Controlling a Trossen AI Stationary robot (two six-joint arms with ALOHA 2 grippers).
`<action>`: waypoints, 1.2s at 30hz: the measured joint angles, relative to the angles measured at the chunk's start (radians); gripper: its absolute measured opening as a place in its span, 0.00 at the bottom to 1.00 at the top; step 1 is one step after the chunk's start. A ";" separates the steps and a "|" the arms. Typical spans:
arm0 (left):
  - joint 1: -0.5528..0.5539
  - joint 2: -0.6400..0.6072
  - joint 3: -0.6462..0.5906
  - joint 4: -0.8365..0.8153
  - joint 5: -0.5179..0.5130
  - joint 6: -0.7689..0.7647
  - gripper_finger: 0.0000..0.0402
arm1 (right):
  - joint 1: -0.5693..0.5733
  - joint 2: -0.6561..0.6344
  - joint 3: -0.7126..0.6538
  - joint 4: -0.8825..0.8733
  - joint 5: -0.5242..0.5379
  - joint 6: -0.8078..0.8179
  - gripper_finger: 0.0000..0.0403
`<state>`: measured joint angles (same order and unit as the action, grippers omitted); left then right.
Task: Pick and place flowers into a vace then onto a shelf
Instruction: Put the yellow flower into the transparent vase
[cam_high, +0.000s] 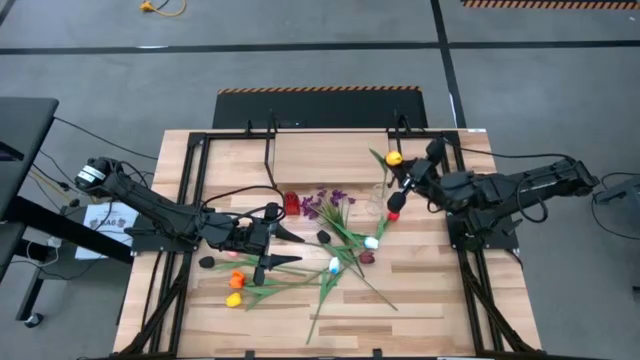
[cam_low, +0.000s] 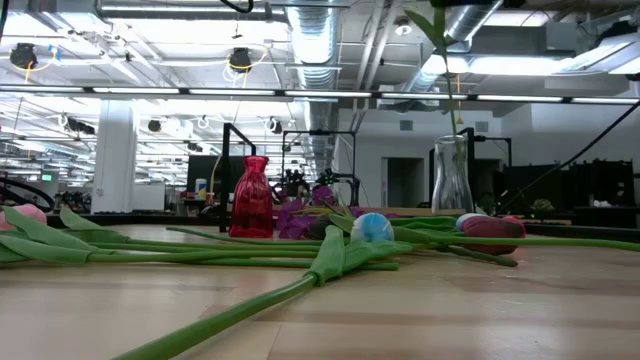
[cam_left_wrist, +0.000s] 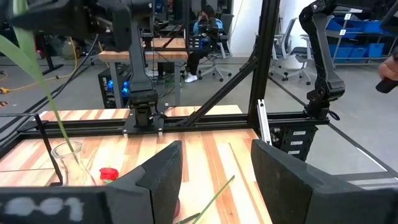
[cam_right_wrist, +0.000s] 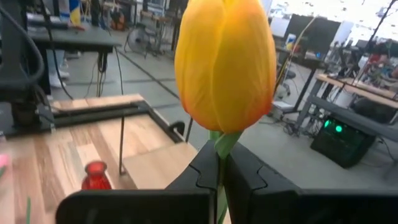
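Gripping a yellow tulip (cam_right_wrist: 225, 65) by its stem, the right tool (cam_right_wrist: 221, 171) must lower it into the clear vase (cam_low: 451, 174); the left tool (cam_left_wrist: 214, 165) waits released.

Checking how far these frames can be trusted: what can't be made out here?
- Low view: both grippers are cut off by the top edge.
- Right wrist view: the yellow tulip blocks the upper middle of the frame, and the right gripper hides its stem.
- Left wrist view: the clear vase is cut by the left gripper.
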<state>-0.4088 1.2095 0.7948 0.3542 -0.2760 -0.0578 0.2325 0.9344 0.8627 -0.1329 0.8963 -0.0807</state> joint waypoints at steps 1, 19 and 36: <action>0.000 0.000 0.000 0.000 0.000 0.000 0.45 | -0.001 0.000 0.000 -0.024 0.000 0.014 0.01; 0.000 0.000 0.000 0.000 0.000 0.000 0.45 | -0.022 0.002 0.000 -0.281 -0.074 0.215 0.01; 0.000 0.001 0.000 -0.007 0.000 0.001 0.45 | -0.012 0.002 0.000 -0.409 -0.145 0.276 0.39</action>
<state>-0.4090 1.2102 0.7948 0.3475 -0.2760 -0.0570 0.2205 0.9363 0.8627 -0.5414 0.7517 0.1950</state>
